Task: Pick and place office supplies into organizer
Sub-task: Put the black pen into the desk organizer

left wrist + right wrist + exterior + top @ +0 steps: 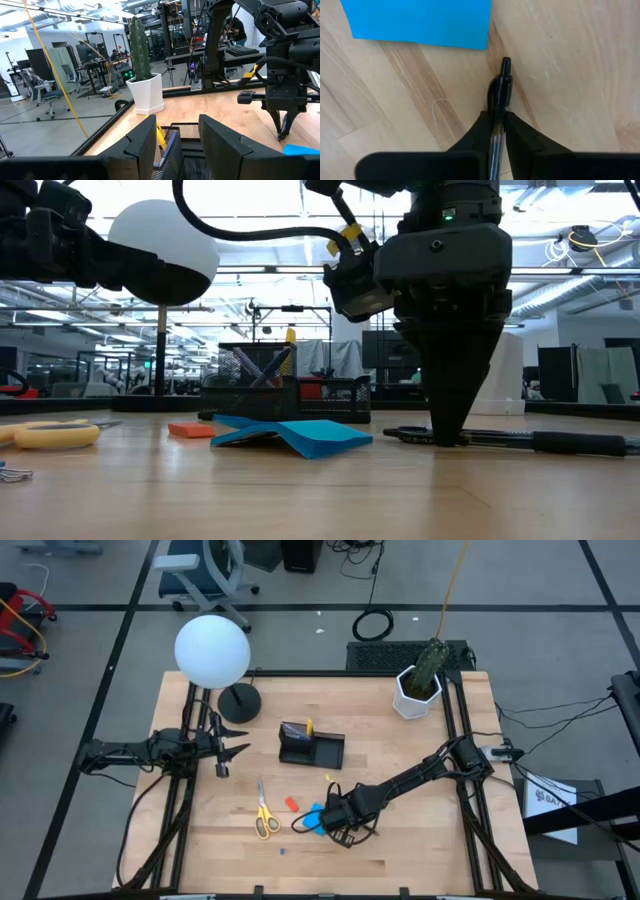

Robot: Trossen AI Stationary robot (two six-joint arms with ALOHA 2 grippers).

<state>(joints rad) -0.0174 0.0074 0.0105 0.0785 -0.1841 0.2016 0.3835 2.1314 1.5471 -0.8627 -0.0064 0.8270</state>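
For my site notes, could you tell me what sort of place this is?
Probably an open robotics lab or workshop: office chair on a bare floor, cable coil beside the table, and equipment racks behind.

We see a wooden worktop (pixel 420 830) carrying a lamp with a round white globe (pixel 212 650) on a black disc base (pixel 240 703), and a white pot (pixel 415 695) holding a green cactus (pixel 431 660) near the far right corner. Beyond the worktop stands a blue office chair (pixel 205 570), with a black cable coil (pixel 373 625) on the floor.
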